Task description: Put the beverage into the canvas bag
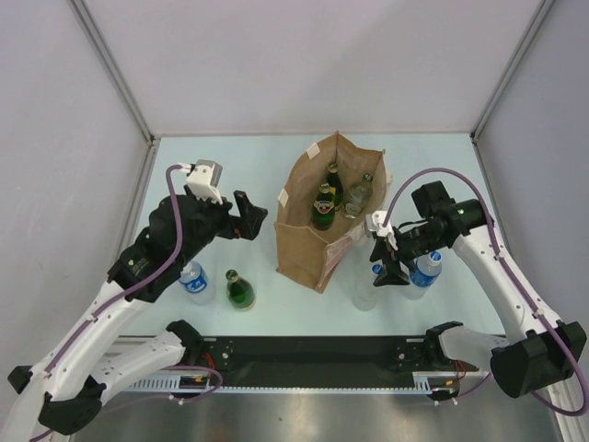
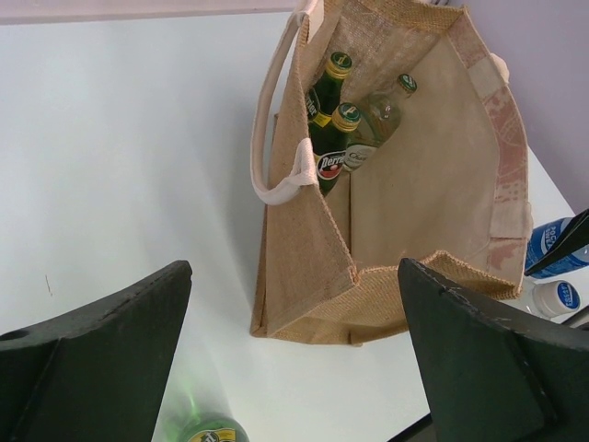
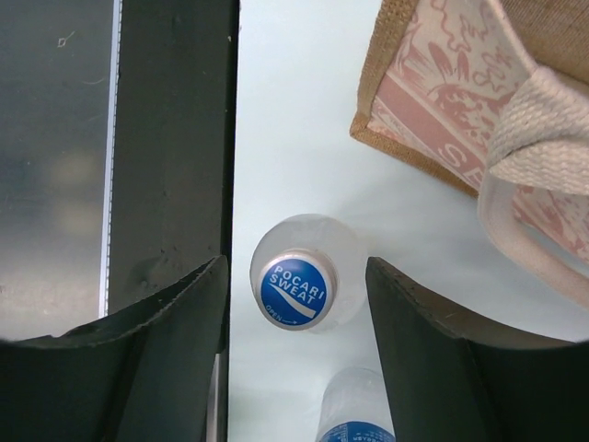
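Observation:
The tan canvas bag (image 1: 308,241) stands open mid-table with two green bottles (image 1: 324,204) and a clear one inside; the left wrist view looks into the canvas bag (image 2: 414,203). A clear beverage bottle with a blue Pocari Sweat cap (image 3: 294,290) stands upright right of the bag, seen from overhead as the clear bottle (image 1: 365,289). My right gripper (image 3: 295,269) hangs over it, open, a finger on each side and a gap to both. It shows overhead as the right gripper (image 1: 387,268). My left gripper (image 1: 250,217) is open wide and empty, left of the bag.
A second blue-labelled bottle (image 1: 425,268) stands just right of the gripped-around one, shown as the second bottle (image 3: 354,419). Near the left arm stand a water bottle (image 1: 193,281) and a green bottle (image 1: 240,291). The bag's cream handle (image 3: 538,129) hangs close to my right fingers.

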Controlling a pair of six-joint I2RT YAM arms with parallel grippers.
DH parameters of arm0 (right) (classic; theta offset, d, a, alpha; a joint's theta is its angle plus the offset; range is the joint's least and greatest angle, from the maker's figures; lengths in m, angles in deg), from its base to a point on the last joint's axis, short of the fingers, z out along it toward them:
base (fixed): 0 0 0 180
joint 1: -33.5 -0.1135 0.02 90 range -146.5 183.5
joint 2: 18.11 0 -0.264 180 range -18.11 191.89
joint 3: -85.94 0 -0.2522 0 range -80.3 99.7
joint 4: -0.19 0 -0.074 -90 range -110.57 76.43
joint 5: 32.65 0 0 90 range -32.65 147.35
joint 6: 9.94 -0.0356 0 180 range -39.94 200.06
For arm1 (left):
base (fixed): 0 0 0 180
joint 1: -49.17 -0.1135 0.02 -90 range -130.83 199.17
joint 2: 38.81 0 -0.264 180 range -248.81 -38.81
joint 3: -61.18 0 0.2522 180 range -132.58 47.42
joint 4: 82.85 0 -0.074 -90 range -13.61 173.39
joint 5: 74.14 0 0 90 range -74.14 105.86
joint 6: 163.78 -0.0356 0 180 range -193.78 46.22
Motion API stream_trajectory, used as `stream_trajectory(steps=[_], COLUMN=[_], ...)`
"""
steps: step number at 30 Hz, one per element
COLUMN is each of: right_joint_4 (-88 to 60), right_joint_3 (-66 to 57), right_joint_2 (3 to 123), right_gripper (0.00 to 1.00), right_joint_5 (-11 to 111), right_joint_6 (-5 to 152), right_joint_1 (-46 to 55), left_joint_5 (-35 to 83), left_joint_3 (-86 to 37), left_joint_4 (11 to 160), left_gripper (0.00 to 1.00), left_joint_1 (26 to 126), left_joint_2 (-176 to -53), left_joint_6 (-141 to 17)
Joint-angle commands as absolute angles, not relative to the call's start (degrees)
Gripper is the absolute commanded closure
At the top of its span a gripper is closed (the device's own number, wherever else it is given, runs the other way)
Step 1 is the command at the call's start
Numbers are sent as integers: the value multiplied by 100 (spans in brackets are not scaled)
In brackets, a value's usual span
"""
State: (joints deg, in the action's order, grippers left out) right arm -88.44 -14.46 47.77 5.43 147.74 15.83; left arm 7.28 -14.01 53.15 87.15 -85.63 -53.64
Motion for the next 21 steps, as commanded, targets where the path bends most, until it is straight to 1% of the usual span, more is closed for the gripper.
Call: stream_trajectory(steps=[1, 4, 5, 7, 8, 9, 10, 13, 14, 21], right_joint_4=[-8722, -8748, -8766, -8801, -8801, -8836, -8836, -8976, -9038, -9249], right_joint_3=[-1508, -1535, -1544, -1544, -1535, -1474, -1439, -1123, -1000, 704], right_joint_2=[4824, 4833, 4824, 4789, 4772, 4746, 4737, 4675, 4658, 4771], right_gripper=[35, 41, 45, 50, 59, 64, 76, 93, 100, 100], right_joint_5=[620, 655, 681, 682, 682, 647, 620, 462, 392, -249], right_joint_6=[14818, 14870, 14897, 14958, 14967, 14967, 14967, 15019, 15037, 14336], right_joint_1=[1530, 1478, 1460, 1416, 1399, 1381, 1372, 1381, 1372, 1372], left_joint_5=[734, 725, 716, 707, 716, 707, 707, 690, 690, 602], left_joint_3=[-1375, -1358, -1340, -1340, -1340, -1331, -1331, -1349, -1366, -1489], left_joint_4=[5430, 5430, 5439, 5430, 5439, 5430, 5439, 5421, 5421, 5430], left_gripper=[0, 0, 0, 0, 0, 0, 0, 0, 0, 0], left_joint_1=[8679, 8679, 8679, 8679, 8679, 8670, 8670, 8679, 8670, 8679], left_joint_2=[-8477, -8469, -8477, -8477, -8477, -8469, -8469, -8477, -8486, -8539], left_joint_6=[-5242, -5242, -5242, -5242, -5251, -5251, -5260, -5268, -5286, -5453])
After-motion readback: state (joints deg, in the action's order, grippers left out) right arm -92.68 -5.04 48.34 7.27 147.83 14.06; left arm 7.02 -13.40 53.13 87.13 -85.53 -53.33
